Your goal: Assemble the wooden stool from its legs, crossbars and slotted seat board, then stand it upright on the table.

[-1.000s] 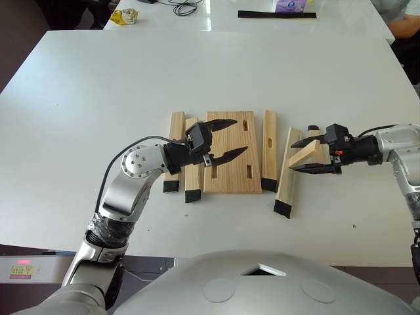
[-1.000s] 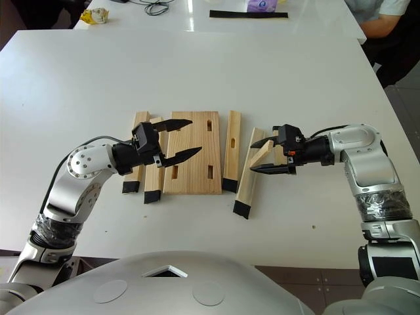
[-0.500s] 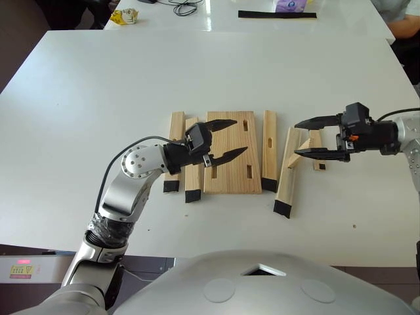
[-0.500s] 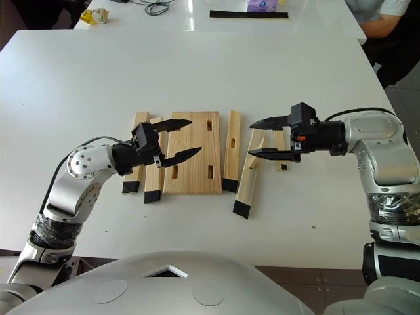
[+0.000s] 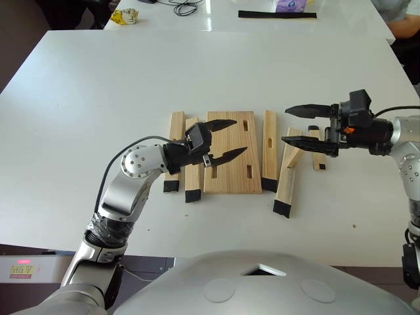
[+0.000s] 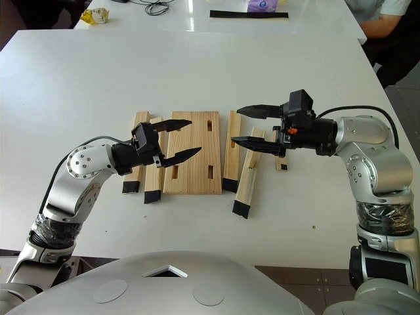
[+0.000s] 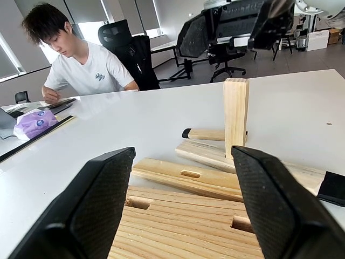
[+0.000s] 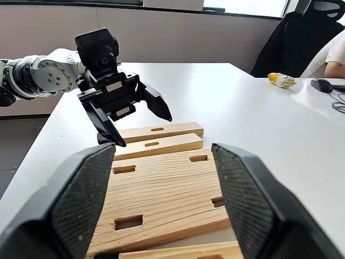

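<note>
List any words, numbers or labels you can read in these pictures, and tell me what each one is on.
No text can be read anywhere.
Wooden board and sticks: no print, only slots.
White stickers on the left gripper: too small to read.
Purple packet at the back: print too small to read.
Yellow packet at the back: print too small to read.

far table [image 5: 216,21] — yellow wrapper [image 5: 124,16], blk strip [image 5: 276,14], cables [image 5: 184,7]
</note>
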`<state>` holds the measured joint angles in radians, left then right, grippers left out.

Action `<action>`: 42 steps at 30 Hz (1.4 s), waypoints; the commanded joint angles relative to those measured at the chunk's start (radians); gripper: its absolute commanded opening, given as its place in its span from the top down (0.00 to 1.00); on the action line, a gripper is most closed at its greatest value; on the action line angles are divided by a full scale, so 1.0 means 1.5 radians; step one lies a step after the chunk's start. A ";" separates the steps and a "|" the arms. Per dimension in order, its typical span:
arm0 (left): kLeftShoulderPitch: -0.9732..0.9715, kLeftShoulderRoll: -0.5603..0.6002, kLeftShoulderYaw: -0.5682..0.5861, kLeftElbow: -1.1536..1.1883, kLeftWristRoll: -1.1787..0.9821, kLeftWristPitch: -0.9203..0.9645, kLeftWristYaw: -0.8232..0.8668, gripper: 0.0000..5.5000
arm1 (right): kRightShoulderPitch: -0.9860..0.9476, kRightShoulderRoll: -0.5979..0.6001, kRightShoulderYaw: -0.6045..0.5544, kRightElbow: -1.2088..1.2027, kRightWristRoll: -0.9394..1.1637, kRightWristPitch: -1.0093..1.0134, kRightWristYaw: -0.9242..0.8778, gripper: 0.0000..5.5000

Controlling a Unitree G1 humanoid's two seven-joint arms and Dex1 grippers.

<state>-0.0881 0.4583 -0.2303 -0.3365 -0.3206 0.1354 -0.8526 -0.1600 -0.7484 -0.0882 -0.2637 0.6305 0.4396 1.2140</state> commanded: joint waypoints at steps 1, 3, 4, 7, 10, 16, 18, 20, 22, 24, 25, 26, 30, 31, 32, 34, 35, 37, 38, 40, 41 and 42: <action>-0.009 0.003 0.003 0.005 0.003 -0.002 -0.004 0.40 | 0.009 0.009 0.004 -0.014 0.003 0.000 -0.014 0.40; -0.010 0.002 0.003 0.006 0.003 -0.002 -0.003 0.40 | 0.007 0.015 0.007 -0.020 0.005 0.000 -0.021 0.40; -0.010 0.001 0.002 0.006 0.004 -0.002 -0.002 0.40 | 0.003 0.019 0.008 -0.022 0.007 0.000 -0.025 0.40; -0.010 -0.001 0.000 0.006 0.006 -0.003 0.001 0.40 | -0.020 0.035 0.007 -0.024 0.016 0.008 -0.044 0.40; -0.010 -0.005 -0.004 0.007 0.013 -0.008 0.004 0.40 | -0.040 0.048 0.012 -0.026 0.018 0.013 -0.059 0.40; -0.008 -0.006 -0.006 0.012 0.017 -0.014 0.004 0.40 | -0.075 0.065 0.013 -0.033 0.040 0.038 -0.088 0.40; -0.009 -0.006 -0.006 0.013 0.017 -0.014 0.004 0.40 | -0.089 0.071 0.005 -0.035 0.055 0.049 -0.100 0.40; -0.009 -0.006 -0.007 0.012 0.017 -0.014 0.004 0.40 | -0.109 0.077 -0.004 -0.043 0.077 0.062 -0.116 0.40; -0.009 -0.006 -0.006 0.013 0.017 -0.014 0.003 0.40 | -0.135 0.087 -0.016 -0.055 0.108 0.081 -0.139 0.40; -0.009 -0.006 -0.006 0.013 0.018 -0.014 0.002 0.40 | -0.153 0.093 -0.025 -0.067 0.136 0.097 -0.159 0.40; -0.009 -0.007 -0.006 0.014 0.018 -0.014 0.002 0.40 | -0.157 0.094 -0.029 -0.074 0.151 0.104 -0.166 0.40; -0.009 -0.007 -0.005 0.013 0.018 -0.014 0.002 0.40 | -0.157 0.094 -0.032 -0.079 0.164 0.113 -0.170 0.40; -0.008 -0.007 -0.005 0.013 0.017 -0.012 0.002 0.40 | -0.113 0.082 -0.011 -0.084 0.141 0.105 -0.154 0.40; -0.008 -0.007 -0.005 0.014 0.017 -0.012 0.001 0.40 | -0.096 0.077 0.001 -0.081 0.122 0.096 -0.146 0.40; -0.008 -0.007 -0.004 0.015 0.017 -0.012 0.000 0.40 | -0.083 0.076 0.010 -0.076 0.110 0.090 -0.140 0.40; -0.006 -0.006 -0.004 0.014 0.017 -0.012 0.000 0.40 | -0.059 0.078 0.036 -0.051 0.073 0.066 -0.126 0.40; -0.005 -0.006 -0.003 0.014 0.017 -0.012 0.001 0.40 | -0.051 0.081 0.046 -0.037 0.059 0.058 -0.123 0.40; -0.007 -0.007 -0.004 0.015 0.016 -0.012 0.000 0.40 | -0.031 0.089 0.067 -0.007 0.022 0.029 -0.120 0.40; -0.007 -0.007 -0.004 0.015 0.016 -0.012 0.000 0.40 | -0.023 0.093 0.075 0.006 0.007 0.017 -0.118 0.40; -0.010 -0.008 -0.004 0.017 0.015 -0.011 -0.001 0.40 | -0.008 0.096 0.081 0.014 -0.006 0.002 -0.116 0.40; -0.010 -0.008 -0.004 0.018 0.015 -0.011 -0.002 0.40 | -0.003 0.097 0.080 0.014 -0.008 -0.001 -0.115 0.40; -0.010 -0.008 -0.003 0.018 0.015 -0.012 -0.002 0.40 | -0.002 0.096 0.077 0.013 -0.006 -0.003 -0.114 0.40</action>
<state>-0.0956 0.4421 -0.2376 -0.3161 -0.2987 0.1164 -0.8516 -0.1823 -0.6001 0.0241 -0.2537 0.6376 0.4349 1.0351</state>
